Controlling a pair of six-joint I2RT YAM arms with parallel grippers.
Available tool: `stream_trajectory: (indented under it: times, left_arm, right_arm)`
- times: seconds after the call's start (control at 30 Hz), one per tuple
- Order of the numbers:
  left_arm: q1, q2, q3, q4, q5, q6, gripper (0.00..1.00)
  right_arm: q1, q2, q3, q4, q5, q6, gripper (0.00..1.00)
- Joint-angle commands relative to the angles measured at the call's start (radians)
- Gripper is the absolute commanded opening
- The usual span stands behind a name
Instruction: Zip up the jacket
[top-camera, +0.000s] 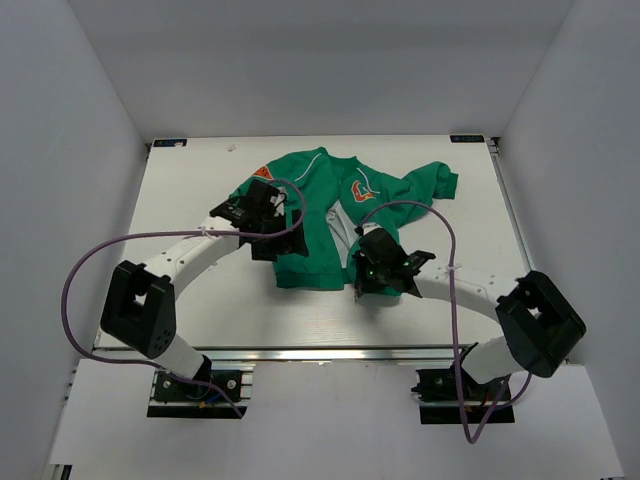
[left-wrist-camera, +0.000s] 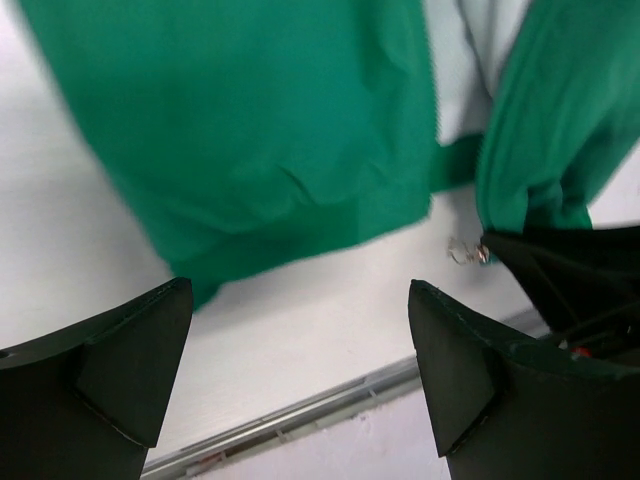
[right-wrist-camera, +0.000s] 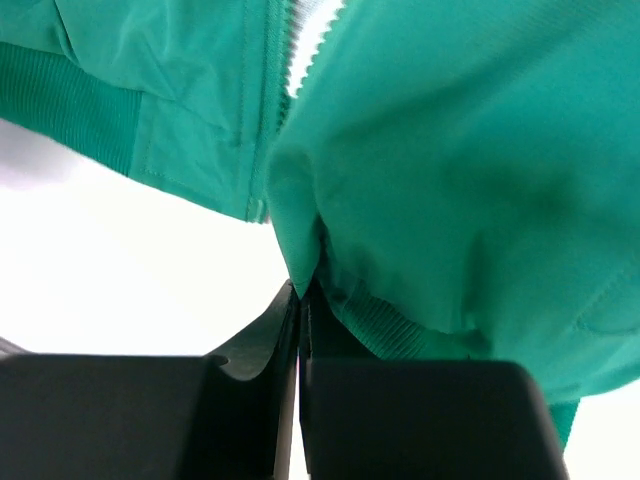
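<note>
The green jacket (top-camera: 315, 205) lies flat on the white table with its front open and pale lining showing. My right gripper (top-camera: 362, 272) is shut on the bottom corner of the jacket's right front panel; in the right wrist view the fabric (right-wrist-camera: 420, 150) is pinched between the closed fingers (right-wrist-camera: 262, 340), with green zip teeth (right-wrist-camera: 300, 55) above. My left gripper (top-camera: 265, 240) hovers over the left front panel, open and empty. In the left wrist view its fingers (left-wrist-camera: 130, 370) stand wide apart above the table, below the jacket's hem (left-wrist-camera: 270, 130). A small metal zip pull (left-wrist-camera: 464, 252) hangs by the right gripper.
The table's near edge with a metal rail (left-wrist-camera: 300, 415) runs just beyond the left fingers. Purple cables (top-camera: 100, 250) loop beside both arms. White walls enclose the table at the back and both sides.
</note>
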Motion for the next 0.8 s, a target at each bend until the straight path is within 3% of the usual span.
stream_trajectory:
  times: [0.0,0.3,0.43,0.77]
  left_arm:
    - [-0.048,-0.022,-0.014,0.037,0.054,-0.001,0.98]
    - [-0.196,0.067,0.027,0.033,0.027,-0.033,0.98]
    - [-0.228,0.139,0.042,0.05,0.027,-0.071,0.95]
    - [-0.298,0.296,0.194,-0.016,-0.128,-0.257,0.95]
  right_arm:
    - [-0.026,-0.073,-0.056,0.046,-0.034,0.01,0.0]
    - [-0.144,-0.319,-0.205,0.089,-0.086,0.075,0.0]
    - [-0.167,-0.356,-0.228,0.092,-0.123,0.085,0.0]
    - [-0.181,-0.382,-0.264,0.089,-0.123,0.101,0.0]
